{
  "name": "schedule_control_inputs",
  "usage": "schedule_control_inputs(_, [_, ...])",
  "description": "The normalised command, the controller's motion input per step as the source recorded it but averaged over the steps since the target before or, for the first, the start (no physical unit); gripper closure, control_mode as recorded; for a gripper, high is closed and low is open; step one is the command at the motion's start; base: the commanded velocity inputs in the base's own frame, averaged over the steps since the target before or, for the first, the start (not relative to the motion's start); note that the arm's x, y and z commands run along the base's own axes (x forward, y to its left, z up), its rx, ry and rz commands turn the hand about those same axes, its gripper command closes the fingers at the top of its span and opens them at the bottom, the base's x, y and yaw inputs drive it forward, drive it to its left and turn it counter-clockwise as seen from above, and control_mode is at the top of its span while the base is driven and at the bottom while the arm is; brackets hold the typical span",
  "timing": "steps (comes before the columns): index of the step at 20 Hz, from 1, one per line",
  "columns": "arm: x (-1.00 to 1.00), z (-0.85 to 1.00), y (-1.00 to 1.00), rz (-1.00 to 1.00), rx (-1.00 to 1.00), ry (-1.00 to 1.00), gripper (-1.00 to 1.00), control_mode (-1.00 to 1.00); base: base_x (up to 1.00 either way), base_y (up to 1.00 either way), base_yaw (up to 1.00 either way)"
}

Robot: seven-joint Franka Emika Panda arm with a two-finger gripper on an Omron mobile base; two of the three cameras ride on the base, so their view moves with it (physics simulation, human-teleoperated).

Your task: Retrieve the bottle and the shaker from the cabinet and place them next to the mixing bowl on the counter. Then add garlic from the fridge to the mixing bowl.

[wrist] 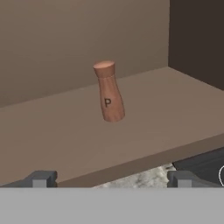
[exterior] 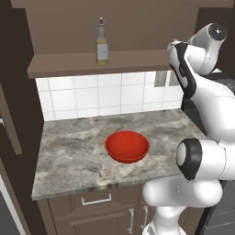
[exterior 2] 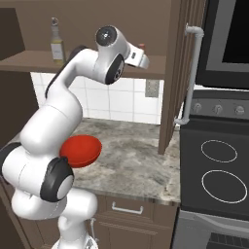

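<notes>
A brown wooden shaker marked "P" stands upright on the cabinet shelf, a short way ahead of my gripper. The gripper is open and empty, its fingertips wide apart at the shelf's front edge. In the right base view the shaker's top peeks out behind my hand. A glass bottle of pale yellow liquid stands farther left on the same shelf. The red mixing bowl sits on the counter below. Garlic and fridge are out of view.
The marble counter has a tiled wall behind it and drawers underneath. The open cabinet door with its long handle stands right of my hand. Beyond the door are a stove and a microwave.
</notes>
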Motion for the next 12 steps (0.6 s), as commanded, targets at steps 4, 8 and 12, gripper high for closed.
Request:
schedule_control_inputs(4, [0.32, -0.14, -0.06, 0.01, -0.01, 0.07, -1.00, -1.00, 0.00, 0.00, 0.00])
schedule_control_inputs(8, [0.31, 0.01, -0.17, 0.03, 0.00, 0.04, -1.00, -1.00, 0.00, 0.00, 0.00])
schedule_control_inputs(12, [0.23, 0.06, -0.13, 0.04, 0.00, 0.00, -1.00, -1.00, 0.00, 0.00, 0.00])
